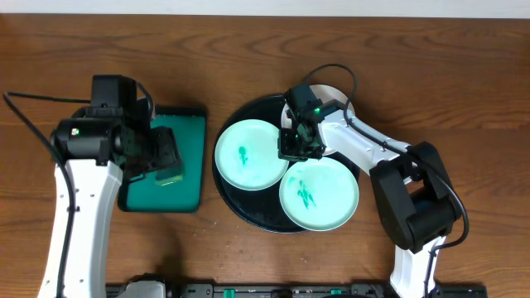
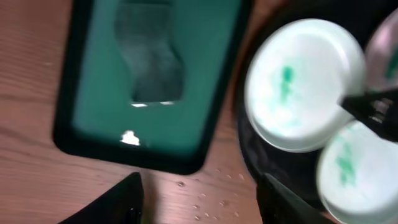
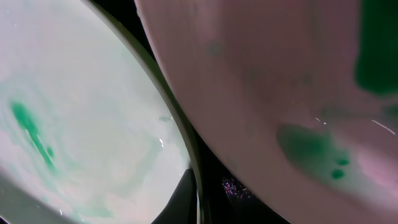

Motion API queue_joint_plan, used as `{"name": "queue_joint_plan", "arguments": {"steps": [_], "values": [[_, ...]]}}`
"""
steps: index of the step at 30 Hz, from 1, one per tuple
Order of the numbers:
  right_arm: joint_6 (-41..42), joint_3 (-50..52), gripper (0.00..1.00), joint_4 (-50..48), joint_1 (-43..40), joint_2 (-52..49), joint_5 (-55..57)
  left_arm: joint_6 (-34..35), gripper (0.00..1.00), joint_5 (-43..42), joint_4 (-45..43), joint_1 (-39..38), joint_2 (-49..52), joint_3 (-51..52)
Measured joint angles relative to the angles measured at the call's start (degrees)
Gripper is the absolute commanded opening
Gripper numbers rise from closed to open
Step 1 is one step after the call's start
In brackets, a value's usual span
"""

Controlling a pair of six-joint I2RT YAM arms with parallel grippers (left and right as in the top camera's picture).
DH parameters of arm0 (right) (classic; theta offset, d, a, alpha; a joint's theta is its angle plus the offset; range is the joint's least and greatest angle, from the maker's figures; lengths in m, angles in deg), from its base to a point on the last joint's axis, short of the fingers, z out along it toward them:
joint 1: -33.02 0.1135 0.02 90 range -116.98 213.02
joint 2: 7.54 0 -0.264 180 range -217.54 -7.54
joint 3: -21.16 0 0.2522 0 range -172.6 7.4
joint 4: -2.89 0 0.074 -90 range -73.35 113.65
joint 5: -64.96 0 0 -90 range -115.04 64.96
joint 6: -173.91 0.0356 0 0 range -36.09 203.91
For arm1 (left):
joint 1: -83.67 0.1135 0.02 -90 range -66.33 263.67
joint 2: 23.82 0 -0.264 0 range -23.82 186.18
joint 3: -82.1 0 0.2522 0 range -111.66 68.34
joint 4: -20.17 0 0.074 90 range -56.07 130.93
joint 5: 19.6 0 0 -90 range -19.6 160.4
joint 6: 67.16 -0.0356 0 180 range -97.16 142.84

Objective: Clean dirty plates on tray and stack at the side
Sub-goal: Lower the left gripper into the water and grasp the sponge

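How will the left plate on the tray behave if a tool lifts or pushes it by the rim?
The left plate looks thin and rigid, so probably light and not floppy. Its glossy, green-smeared face may be slick in a pinch. Pushed, it would likely slide flat on the tray and bump the front plate next to it.

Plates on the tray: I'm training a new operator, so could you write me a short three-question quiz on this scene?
1. How many plates show in the overhead view?
2. Which arm reaches over the black tray: A left, B right?
3. True or false: the left fingers hang over the black tray.
Key: 1 three; 2 B; 3 false, they hang over the green tray.
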Motion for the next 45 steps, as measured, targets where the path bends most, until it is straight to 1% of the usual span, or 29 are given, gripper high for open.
{"name": "queue_joint_plan", "arguments": {"steps": [4,7,8,13,18,23,26,30,34,36,37,38,40,41,45], "values": [[0.0,-0.1,0.01,0.1,0.0,-0.1,0.0,0.7,0.59,2.4,-2.5,0.0,5.6,0.0],[-0.1,-0.1,0.01,0.2,0.0,-0.1,0.0,2.7,0.52,3.2,-4.9,0.5,11.0,0.0],[-0.2,-0.2,0.01,0.3,0.0,-0.1,0.0,3.6,0.51,3.4,-5.6,0.9,12.7,0.0],[-1.4,-0.5,0.01,1.0,0.0,-0.2,-0.1,8.2,0.51,3.1,-8.8,5.0,20.6,0.0],[-1.9,-0.6,0.01,1.3,0.0,-0.2,-0.1,7.1,0.52,1.2,-10.6,8.3,27.0,0.0],[-2.2,-0.6,0.01,1.6,0.0,-0.2,-0.2,4.0,0.52,-0.5,-12.5,7.8,32.9,0.0],[-2.2,-0.7,0.01,1.8,0.0,-0.2,-0.2,2.3,0.5,-2.1,-13.6,7.7,35.5,0.0],[-2.2,-0.7,0.01,2.1,0.0,-0.2,-0.3,1.2,0.4,-2.7,-13.9,7.8,36.9,0.0],[-2.3,-0.8,0.01,2.6,0.0,-0.2,-0.6,1.0,0.25,-2.7,-14.2,7.9,38.1,-0.4],[-2.4,-0.8,0.01,3.0,0.0,-0.2,-0.8,0.9,0.21,-2.4,-14.2,8.0,38.3,-0.5],[-2.4,-0.8,0.01,3.1,0.0,-0.2,-0.9,0.8,0.22,-2.3,-14.3,8.0,38.3,-0.5],[-2.4,-0.8,0.01,3.2,0.0,-0.2,-0.9,0.8,0.33,-2.3,-14.3,8.1,38.3,-0.5],[-2.4,-0.8,0.01,3.2,0.0,-0.2,-1.0,0.5,0.6,-2.4,-14.4,8.2,38.3,-0.5],[-2.4,-0.8,0.01,3.3,0.0,-0.2,-1.1,0.7,0.65,-3.0,-14.6,8.2,38.3,-0.5],[-2.4,-0.8,0.01,3.4,0.0,-0.2,-1.2,0.7,0.66,-4.4,-15.2,7.4,37.6,-0.6]]}}
